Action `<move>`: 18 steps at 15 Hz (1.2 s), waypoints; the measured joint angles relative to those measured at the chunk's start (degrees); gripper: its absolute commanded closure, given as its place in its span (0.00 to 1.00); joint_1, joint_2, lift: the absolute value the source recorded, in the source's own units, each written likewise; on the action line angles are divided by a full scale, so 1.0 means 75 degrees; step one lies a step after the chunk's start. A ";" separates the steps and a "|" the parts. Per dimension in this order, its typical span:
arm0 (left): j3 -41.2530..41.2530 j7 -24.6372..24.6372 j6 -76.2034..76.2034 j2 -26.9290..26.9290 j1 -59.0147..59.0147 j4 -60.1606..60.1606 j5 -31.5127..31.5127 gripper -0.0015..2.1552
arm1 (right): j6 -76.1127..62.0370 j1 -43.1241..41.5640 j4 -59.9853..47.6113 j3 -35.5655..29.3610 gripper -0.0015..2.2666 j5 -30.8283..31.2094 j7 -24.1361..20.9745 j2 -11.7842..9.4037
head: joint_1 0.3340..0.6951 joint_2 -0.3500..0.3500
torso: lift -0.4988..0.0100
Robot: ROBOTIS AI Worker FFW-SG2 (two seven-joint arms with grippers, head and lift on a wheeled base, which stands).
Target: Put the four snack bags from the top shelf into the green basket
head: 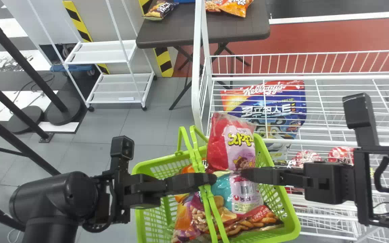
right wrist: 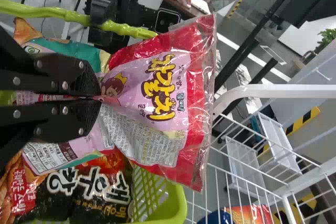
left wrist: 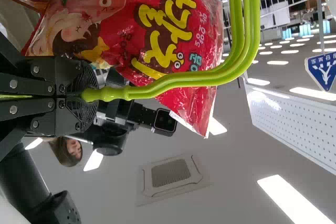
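Observation:
My left gripper (head: 211,179) is closed around the green handles of the basket (head: 290,216); in the left wrist view the left gripper (left wrist: 86,95) pinches the handle (left wrist: 178,81). From the right, my right gripper (head: 245,173) reaches over the basket. It holds the red and pink snack bag (head: 230,141) upright above the basket's contents. In the right wrist view, the right gripper (right wrist: 100,97) squeezes the snack bag (right wrist: 157,87) at its printed face. Several other snack bags (head: 194,216) lie in the basket, among them a dark one (right wrist: 100,187).
The white wire shelf (head: 316,78) stands right of the basket, with a blue and red cereal bag (head: 265,101) and red packages (head: 307,157) in it. Behind are a brown table (head: 214,28) and a white rack (head: 117,91). Black posts (head: 25,64) stand at left.

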 measured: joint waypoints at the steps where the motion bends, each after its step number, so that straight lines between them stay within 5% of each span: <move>1: 0.0021 0.0000 0.0006 0.0000 -0.0008 0.0000 0.0007 1.00 | 0.0000 -0.0005 0.0049 -0.0116 0.00 -0.0204 0.0005 -0.0059 | 1.00 0.77 | 0.98; 6: 0.0131 0.0000 0.0010 -0.0001 -0.0025 0.0017 0.0031 1.00 | 0.0000 0.0072 -0.0007 -0.1417 0.02 -0.1331 0.0010 -0.0197 | 1.00 0.68 | 0.98; 9: 0.0121 0.0000 0.0009 -0.0011 -0.0022 0.0021 0.0069 1.00 | 0.0000 0.0125 -0.0174 -0.2157 0.02 -0.1248 0.0299 -0.0197 | 1.00 0.58 | 0.98; 11: 0.0123 0.0000 0.0010 -0.0012 0.0027 0.0021 0.0096 1.00 | 0.0000 0.0381 -0.0241 -0.2114 0.02 0.0326 0.0786 -0.0193 | 1.00 0.52 | 0.98; 13: 0.0125 0.0000 0.0005 -0.0012 0.0094 0.0021 0.0100 1.00 | -0.0664 0.0860 -0.0098 -0.1290 0.02 0.2951 0.0773 -0.0158 | 1.00 0.46 | 0.98; 15: 0.0123 0.0000 -0.0008 -0.0005 0.0167 0.0025 0.0100 1.00 | -0.4054 0.1378 0.0458 -0.0441 0.02 0.5206 0.0568 -0.0062 | 1.00 0.34 | 0.98; 18: 0.0142 0.0000 -0.0014 0.0006 0.0242 0.0083 0.0090 1.00 | -0.8358 0.1709 0.1377 -0.0241 0.02 0.5977 0.0557 0.0031 | 1.00 0.32 | 0.98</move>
